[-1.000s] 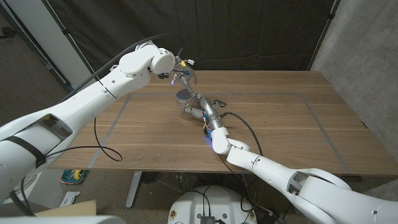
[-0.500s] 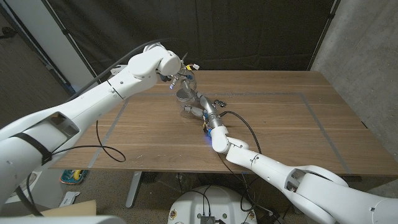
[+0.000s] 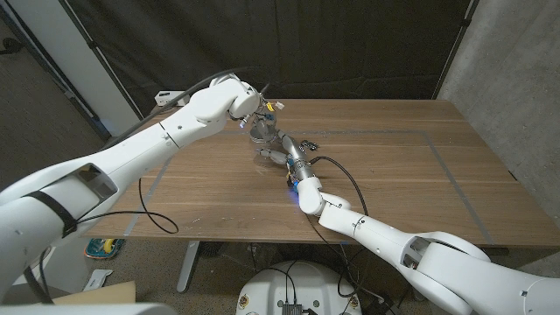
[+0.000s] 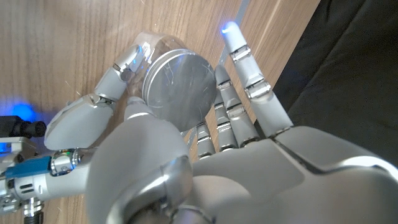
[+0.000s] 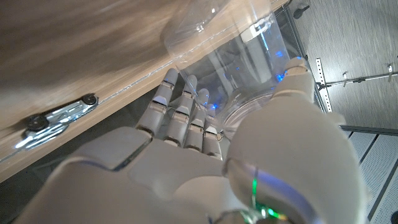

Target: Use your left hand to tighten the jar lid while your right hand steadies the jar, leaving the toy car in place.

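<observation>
Left robot hand [image 4: 205, 124] closes around lid [image 4: 179, 87]; right robot hand [image 5: 211, 130] holds jar [image 5: 249, 56].

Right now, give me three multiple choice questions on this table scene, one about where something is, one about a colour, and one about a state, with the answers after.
1. Where is the toy car?
A. on the table beside the jar, on the robot's right
B. inside the jar
C. in the left hand

2. What colour is the jar lid?
A. red
B. silver
C. black

3. What is the right hand doing?
A. hanging off the table
B. pressing the car
C. gripping the jar

Answers: 1 A, the head view shows it on the wood by the jar. 2 B, the left wrist view shows brushed metal. 3 C, its fingers wrap the clear glass.
</observation>
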Motion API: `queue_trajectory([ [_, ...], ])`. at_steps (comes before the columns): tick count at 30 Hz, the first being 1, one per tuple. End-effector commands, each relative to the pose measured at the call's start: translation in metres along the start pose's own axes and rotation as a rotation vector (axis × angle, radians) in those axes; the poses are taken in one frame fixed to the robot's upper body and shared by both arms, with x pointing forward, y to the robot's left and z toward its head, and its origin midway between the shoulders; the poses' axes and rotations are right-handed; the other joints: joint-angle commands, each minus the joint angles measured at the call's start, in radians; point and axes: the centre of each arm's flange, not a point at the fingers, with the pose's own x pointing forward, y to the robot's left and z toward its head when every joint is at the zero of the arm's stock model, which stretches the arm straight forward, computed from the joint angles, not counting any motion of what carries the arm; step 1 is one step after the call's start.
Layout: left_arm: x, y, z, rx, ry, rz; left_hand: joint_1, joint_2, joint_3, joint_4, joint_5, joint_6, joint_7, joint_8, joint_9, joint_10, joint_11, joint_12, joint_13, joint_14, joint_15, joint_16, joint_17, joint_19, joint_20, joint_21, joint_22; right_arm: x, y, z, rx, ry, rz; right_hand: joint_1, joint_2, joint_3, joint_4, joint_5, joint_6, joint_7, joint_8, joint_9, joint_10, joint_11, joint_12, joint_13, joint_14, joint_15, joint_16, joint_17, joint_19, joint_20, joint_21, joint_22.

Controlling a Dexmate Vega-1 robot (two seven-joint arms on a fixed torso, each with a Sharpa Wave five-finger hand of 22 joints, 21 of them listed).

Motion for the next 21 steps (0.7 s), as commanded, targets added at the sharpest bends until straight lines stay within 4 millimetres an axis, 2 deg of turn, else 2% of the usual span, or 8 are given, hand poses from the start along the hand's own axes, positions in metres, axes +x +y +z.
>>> queue_trajectory([
  [1, 0.013, -0.017, 0.004, 0.062, -0.052, 0.051, 0.098, 0.058, 0.042, -0.051, 0.000, 0.090, 0.011, 0.029, 0.005, 0.039, -0.029, 0.023, 0.012, 0.046, -0.073, 0.008, 0.022, 0.006, -0.032, -0.014, 0.004, 0.000, -0.005, -0.002, 0.003, 0.004, -0.002, 0.003, 0.010, -0.005, 0.000, 0.008, 0.017, -0.006, 0.003, 0.002, 0.006, 0.003, 0.012, 0.003, 0.006, -0.080, -0.002, 0.004, 0.014, 0.001, -0.001, 0.003],
  [6, 0.010, -0.018, 0.002, 0.090, -0.136, 0.117, 0.173, 0.069, 0.074, -0.097, 0.017, 0.128, 0.027, 0.038, 0.014, 0.048, -0.046, 0.041, 0.027, 0.061, -0.103, 0.006, 0.049, -0.036, -0.068, -0.044, 0.006, 0.000, -0.006, -0.002, 0.003, 0.006, -0.006, 0.010, 0.015, -0.003, -0.002, 0.009, 0.031, -0.006, 0.007, 0.002, 0.020, 0.003, 0.019, 0.005, 0.026, -0.086, 0.001, 0.008, 0.030, -0.003, 0.005, 0.003],
  [9, 0.008, -0.019, 0.001, 0.131, -0.182, 0.165, 0.223, 0.051, 0.078, -0.126, 0.053, 0.163, 0.034, 0.053, 0.031, 0.067, -0.054, 0.065, 0.046, 0.063, -0.118, -0.003, 0.067, -0.052, -0.096, -0.058, 0.008, 0.000, -0.006, -0.003, 0.004, 0.008, -0.007, 0.013, 0.017, -0.001, -0.003, 0.009, 0.034, -0.004, 0.008, 0.002, 0.023, 0.005, 0.021, 0.005, 0.031, -0.088, 0.001, 0.009, 0.033, -0.005, 0.005, 0.002],
  [12, 0.005, -0.020, 0.001, 0.179, -0.240, 0.219, 0.257, 0.023, 0.071, -0.145, 0.082, 0.188, 0.038, 0.065, 0.042, 0.070, -0.062, 0.077, 0.060, 0.070, -0.131, -0.009, 0.077, -0.054, -0.107, -0.063, 0.009, 0.000, -0.006, -0.003, 0.002, 0.008, -0.009, 0.014, 0.019, -0.001, -0.003, 0.009, 0.037, -0.005, 0.009, 0.002, 0.024, 0.002, 0.023, 0.005, 0.034, -0.087, 0.000, 0.011, 0.033, -0.005, 0.005, 0.002],
  [14, 0.001, -0.021, -0.001, 0.213, -0.322, 0.275, 0.281, -0.015, 0.049, -0.151, 0.131, 0.223, 0.042, 0.084, 0.059, 0.089, -0.080, 0.103, 0.083, 0.102, -0.141, -0.006, 0.096, -0.051, -0.133, -0.067, 0.009, 0.001, -0.006, -0.004, 0.004, 0.010, -0.008, 0.015, 0.020, -0.001, -0.003, 0.009, 0.037, -0.005, 0.009, 0.002, 0.024, 0.002, 0.023, 0.006, 0.034, -0.087, -0.001, 0.011, 0.033, -0.005, 0.005, 0.002],
  [17, -0.003, -0.020, -0.004, 0.259, -0.384, 0.329, 0.292, -0.040, 0.028, -0.146, 0.180, 0.254, 0.071, 0.104, 0.077, 0.093, -0.079, 0.119, 0.104, 0.105, -0.142, -0.012, 0.118, -0.058, -0.153, -0.075, 0.009, 0.003, -0.005, -0.004, 0.007, 0.010, -0.007, 0.015, 0.020, -0.001, -0.003, 0.009, 0.039, -0.006, 0.010, 0.002, 0.024, 0.000, 0.024, 0.006, 0.034, -0.088, -0.002, 0.012, 0.033, -0.006, 0.004, 0.002],
  [19, -0.007, -0.018, -0.005, 0.282, -0.419, 0.359, 0.301, -0.060, 0.010, -0.144, 0.217, 0.259, 0.081, 0.115, 0.092, 0.084, -0.077, 0.125, 0.119, 0.094, -0.135, -0.022, 0.134, -0.092, -0.170, -0.093, 0.009, 0.003, -0.005, -0.005, 0.007, 0.008, -0.004, 0.016, 0.020, -0.001, -0.003, 0.009, 0.038, -0.005, 0.010, 0.002, 0.024, 0.001, 0.024, 0.006, 0.035, -0.089, -0.003, 0.013, 0.033, -0.006, 0.004, 0.002],
  [21, -0.010, -0.016, -0.006, 0.313, -0.438, 0.380, 0.298, -0.087, -0.028, -0.130, 0.280, 0.241, 0.086, 0.122, 0.117, 0.029, -0.075, 0.119, 0.142, 0.045, -0.130, -0.055, 0.155, -0.156, -0.181, -0.122, 0.012, 0.004, -0.005, -0.005, 0.006, 0.009, -0.002, 0.016, 0.020, -0.001, -0.003, 0.008, 0.039, -0.006, 0.010, 0.002, 0.024, 0.002, 0.024, 0.006, 0.035, -0.089, -0.004, 0.014, 0.031, -0.006, 0.003, 0.002],
])
